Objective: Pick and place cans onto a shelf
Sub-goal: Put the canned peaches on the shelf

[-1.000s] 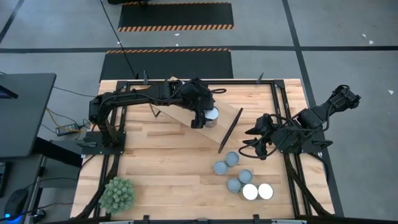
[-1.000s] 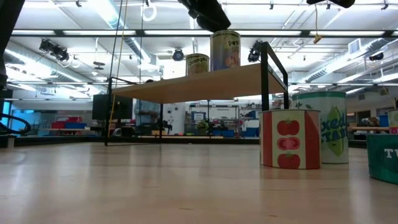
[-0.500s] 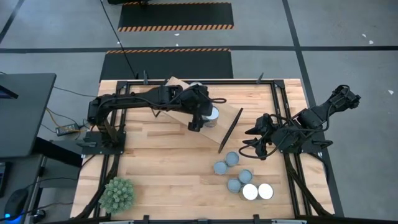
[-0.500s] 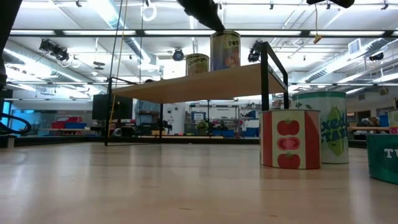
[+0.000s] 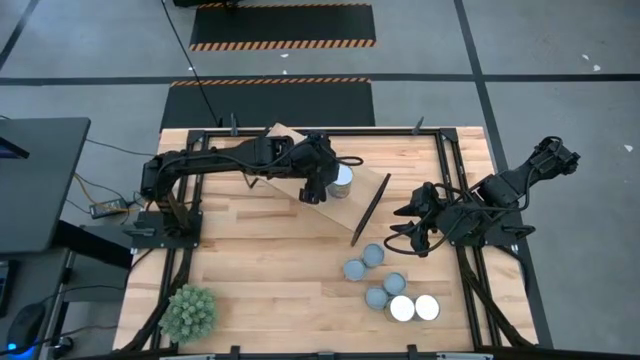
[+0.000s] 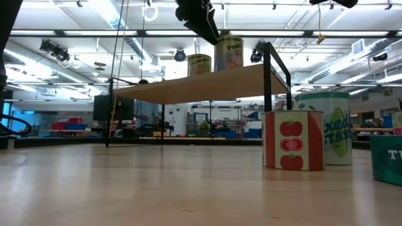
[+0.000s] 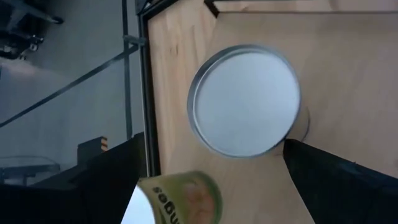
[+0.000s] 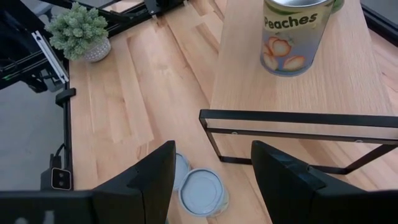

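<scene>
The light-wood shelf [image 5: 342, 212] stands skewed on black legs at the table's far middle. Two cans stand upright on it: a peaches can [image 5: 341, 180] with a white top [image 7: 244, 99], and an orange-labelled can [image 6: 199, 64] behind it in the low view. My left gripper [image 5: 317, 188] is open just above and beside the peaches can and touches nothing. Several more cans [image 5: 380, 285] stand on the tabletop at the near right. My right gripper [image 5: 405, 232] is open and empty near the shelf's right end, above the table.
A spiky green plant ball [image 5: 189, 312] sits at the near left corner. In the low view a tomato can [image 6: 293, 139], a green-labelled can [image 6: 331, 129] and a teal can [image 6: 389, 160] stand on the table by the shelf's black leg [image 6: 269, 94].
My left gripper has moved off the top of the peaches can, a little toward the table's left edge. The can stays upright on the shelf. My right arm has kept still.
</scene>
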